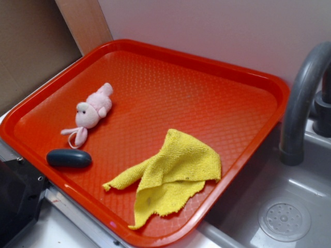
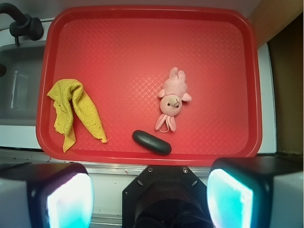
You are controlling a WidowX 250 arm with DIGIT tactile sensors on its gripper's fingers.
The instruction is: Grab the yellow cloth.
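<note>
The yellow cloth (image 1: 170, 175) lies crumpled in a rough V on the red tray (image 1: 207, 93), near the tray's front corner on the sink side. From the wrist view the cloth (image 2: 71, 107) is at the tray's (image 2: 118, 47) left side. My gripper (image 2: 151, 190) hovers well above the counter, just outside the tray's near rim. It is open, its two fingers (image 2: 66, 199) spread wide with nothing between them, and it is far from the cloth. In the exterior view only a black block (image 1: 15, 201) shows at the lower left, not my gripper.
A pink plush toy (image 1: 92, 109) (image 2: 172, 97) and a dark oval object (image 1: 69, 157) (image 2: 151, 141) lie on the tray, apart from the cloth. A grey faucet (image 1: 302, 98) (image 2: 21, 21) and a sink (image 1: 289, 206) border the tray's cloth side.
</note>
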